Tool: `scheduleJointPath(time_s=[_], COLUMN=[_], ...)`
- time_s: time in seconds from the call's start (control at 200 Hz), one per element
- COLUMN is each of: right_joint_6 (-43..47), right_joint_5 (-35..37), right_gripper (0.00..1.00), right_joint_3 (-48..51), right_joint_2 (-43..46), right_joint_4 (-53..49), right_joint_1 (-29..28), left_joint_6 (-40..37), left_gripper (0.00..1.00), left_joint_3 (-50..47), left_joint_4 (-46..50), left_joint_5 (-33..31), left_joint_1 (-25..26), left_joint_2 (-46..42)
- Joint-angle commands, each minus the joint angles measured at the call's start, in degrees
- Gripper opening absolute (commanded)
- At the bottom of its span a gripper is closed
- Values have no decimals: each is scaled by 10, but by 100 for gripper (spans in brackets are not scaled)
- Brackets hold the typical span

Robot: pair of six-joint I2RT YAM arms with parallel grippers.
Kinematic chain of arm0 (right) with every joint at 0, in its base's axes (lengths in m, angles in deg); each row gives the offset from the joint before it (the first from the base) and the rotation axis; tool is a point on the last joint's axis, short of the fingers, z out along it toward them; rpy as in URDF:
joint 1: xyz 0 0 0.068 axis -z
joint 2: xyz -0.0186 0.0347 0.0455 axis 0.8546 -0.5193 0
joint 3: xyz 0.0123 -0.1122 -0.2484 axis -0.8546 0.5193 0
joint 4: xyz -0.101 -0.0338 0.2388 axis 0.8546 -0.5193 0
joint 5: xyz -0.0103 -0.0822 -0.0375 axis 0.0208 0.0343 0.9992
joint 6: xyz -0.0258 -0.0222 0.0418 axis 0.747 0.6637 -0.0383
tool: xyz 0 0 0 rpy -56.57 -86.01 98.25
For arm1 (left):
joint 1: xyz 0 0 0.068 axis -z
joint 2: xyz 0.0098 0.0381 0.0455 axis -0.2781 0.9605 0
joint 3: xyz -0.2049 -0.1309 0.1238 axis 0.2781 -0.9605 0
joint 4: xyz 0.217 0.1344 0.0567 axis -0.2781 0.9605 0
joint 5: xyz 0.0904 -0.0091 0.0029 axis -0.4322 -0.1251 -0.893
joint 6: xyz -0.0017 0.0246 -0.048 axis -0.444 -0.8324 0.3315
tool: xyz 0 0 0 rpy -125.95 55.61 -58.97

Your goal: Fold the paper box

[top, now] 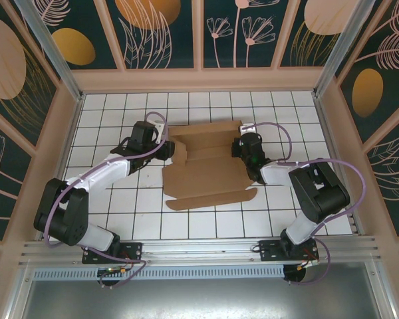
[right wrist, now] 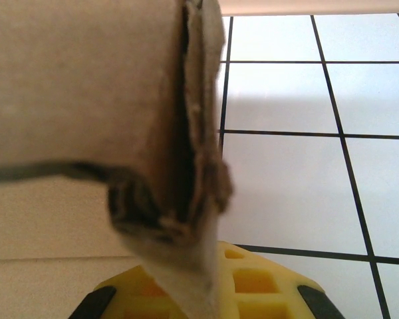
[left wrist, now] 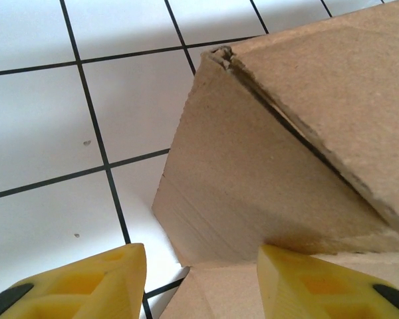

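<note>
Half-folded box [top: 209, 174], right wall pinched in right gripper [top: 240, 147], left gripper [left wrist: 199, 259] spread at left wall.

A worktop [top: 206, 226] of white square tiles with dark grout is walled at 9, 12 and 3 o'clock by dark teal panels [top: 163, 33] with pale flowers and gold ovals, framed in light wood, with an aluminium rail [top: 199, 249] at 6 o'clock.
</note>
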Motion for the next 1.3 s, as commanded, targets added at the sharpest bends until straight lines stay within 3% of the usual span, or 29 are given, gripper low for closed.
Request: scheduleJointPath(time_s=[0.0,0.626,0.851,0.981,1.061,1.131,1.191,1.296], right_joint_6=[-17,-19,-19,-18,-18,-19,-20,-21], right_joint_5=[-6,-6,-11,-8,-10,-10,-10,-13], right_gripper=[9,9,9,9,9,9,9,9], right_joint_3=[-10,-14,-14,-12,-13,-14,-14,-13], right_joint_2=[-18,-21,-20,-19,-20,-21,-20,-19], right_joint_4=[-11,-16,-16,-15,-15,-16,-15,-15], right_joint_1=[-4,-4,-4,-4,-4,-4,-4,-4], left_joint_6=[-14,-36,-38,-19,-23,-21,-18,-15], left_gripper=[48,33,35,34,39,39,38,29], left_joint_3=[-7,-32,-16,-40,-53,-57,-66,-82], left_joint_4=[11,14,17,-25,-46,-47,-49,-46], left_joint_5=[22,71,19,29,84,95,68,-42], left_joint_1=[12,13,13,13,13,13,13,11], left_joint_2=[-16,-43,-36,-96,-143,-179,-215,-265])
